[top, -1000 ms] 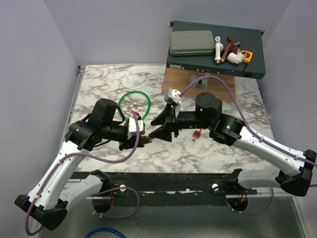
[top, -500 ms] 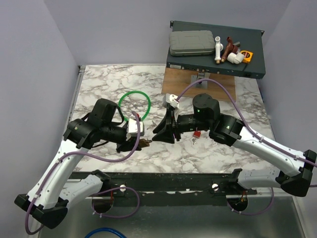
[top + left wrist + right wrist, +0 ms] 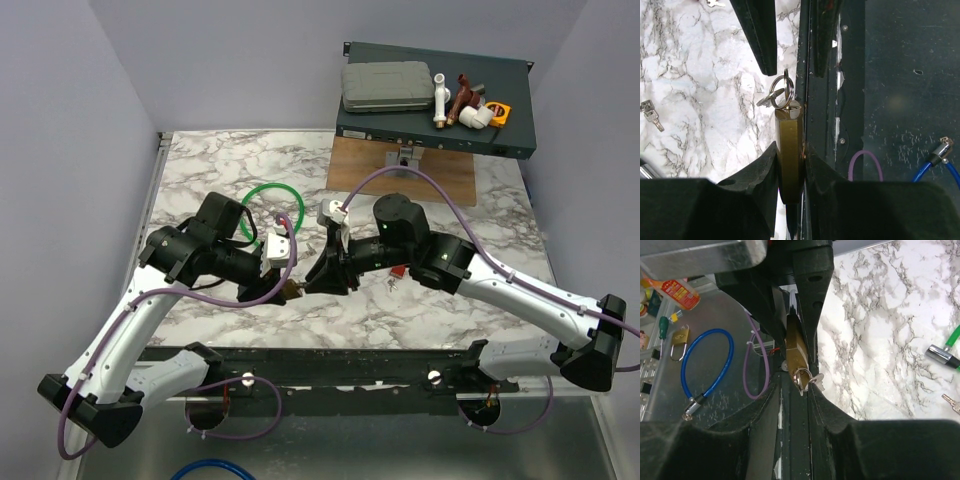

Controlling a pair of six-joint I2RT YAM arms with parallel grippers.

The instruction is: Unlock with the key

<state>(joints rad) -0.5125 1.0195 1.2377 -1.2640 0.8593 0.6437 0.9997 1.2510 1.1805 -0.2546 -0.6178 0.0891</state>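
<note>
My left gripper (image 3: 283,288) is shut on a brass padlock (image 3: 290,291) and holds it high above the table, near its front edge. In the left wrist view the padlock (image 3: 789,150) is clamped edge-on between my jaws, left gripper (image 3: 790,148). A small silver key on a split ring (image 3: 777,96) sticks in its keyhole. My right gripper (image 3: 314,279) is closing and faces the padlock, its fingers (image 3: 762,35) just beyond the ring. In the right wrist view the key ring (image 3: 802,377) sits between my closing fingertips, right gripper (image 3: 796,386), below the padlock (image 3: 796,347). A small red tag (image 3: 398,270) lies under the right arm.
A green cable loop (image 3: 270,210) lies behind the left gripper. Loose keys (image 3: 651,114) lie on the marble. Below the table's front edge are a blue cable lock (image 3: 705,365) and a small padlock (image 3: 679,337). A dark case (image 3: 435,100) with parts stands at the back right.
My right gripper has moved down, closing in on the padlock's key end. The left arm has barely moved while keeping hold of the padlock.
</note>
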